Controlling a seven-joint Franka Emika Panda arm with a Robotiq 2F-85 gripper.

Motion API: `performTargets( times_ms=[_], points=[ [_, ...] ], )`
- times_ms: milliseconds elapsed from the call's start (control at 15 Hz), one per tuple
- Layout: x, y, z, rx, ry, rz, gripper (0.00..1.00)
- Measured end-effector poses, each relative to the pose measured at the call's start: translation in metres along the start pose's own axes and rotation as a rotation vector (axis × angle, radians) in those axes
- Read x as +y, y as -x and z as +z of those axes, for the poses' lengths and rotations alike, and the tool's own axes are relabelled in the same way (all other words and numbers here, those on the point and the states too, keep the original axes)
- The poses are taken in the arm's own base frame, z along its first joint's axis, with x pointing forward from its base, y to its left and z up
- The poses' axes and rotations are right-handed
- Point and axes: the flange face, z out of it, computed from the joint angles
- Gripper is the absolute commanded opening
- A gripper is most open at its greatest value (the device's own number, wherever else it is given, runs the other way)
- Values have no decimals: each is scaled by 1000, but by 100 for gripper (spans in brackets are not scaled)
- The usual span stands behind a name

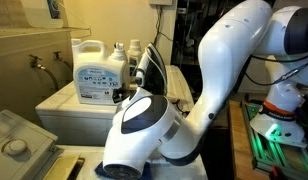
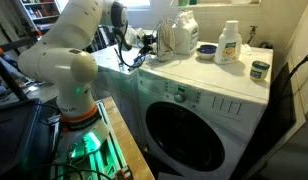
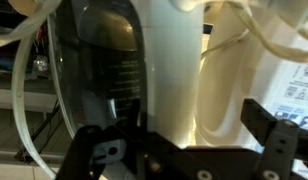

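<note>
- The washing machine [image 2: 209, 105] carried everything I was working around.
- The iron [image 3: 144, 70] stood upright on the machine's top near the arm-side edge. Its long axis was vertical, and it sat straight ahead of the hand, close enough to fill the wrist view.
- My gripper [image 3: 184, 145] was spread as wide as it goes and held nothing, with one finger to either side of the iron.

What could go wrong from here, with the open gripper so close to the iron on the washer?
The iron stands upright just ahead of the open gripper; a nudge from a finger could tip it over.
A pale cord loops beside it and might snag on the fingers.
The detergent jug stands close by on the washer; a toppling iron could strike it.
</note>
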Motion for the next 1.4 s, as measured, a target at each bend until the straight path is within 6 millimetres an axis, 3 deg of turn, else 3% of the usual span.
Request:
performTargets(
  times_ms=[1400],
  points=[
    [-3, -25, -10, -350, -6, 64, 100]
  ],
)
